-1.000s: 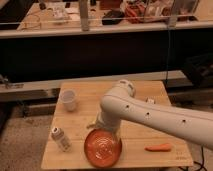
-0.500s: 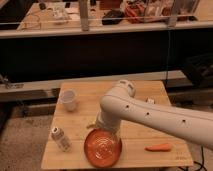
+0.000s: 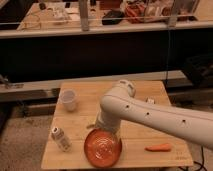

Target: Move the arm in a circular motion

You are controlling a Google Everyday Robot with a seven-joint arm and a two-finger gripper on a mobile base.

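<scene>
A: where's the arm?
B: arm [image 3: 155, 117] enters from the right edge, runs left over the counter [image 3: 150, 92] to a rounded joint near the middle, then bends down toward the near-left

A: tool?
B: tool [image 3: 101, 129] sits at the arm's low end, right at the far rim of the orange bowl [image 3: 103, 148]. mostly hidden by the arm, open or closed: can't tell

A: rest of the counter?
B: white cup [image 3: 68, 100] upright back-left. small white can [image 3: 61, 138] upright front-left, near the bowl. orange carrot-shaped piece [image 3: 158, 147] front-right, apart from the bowl
</scene>
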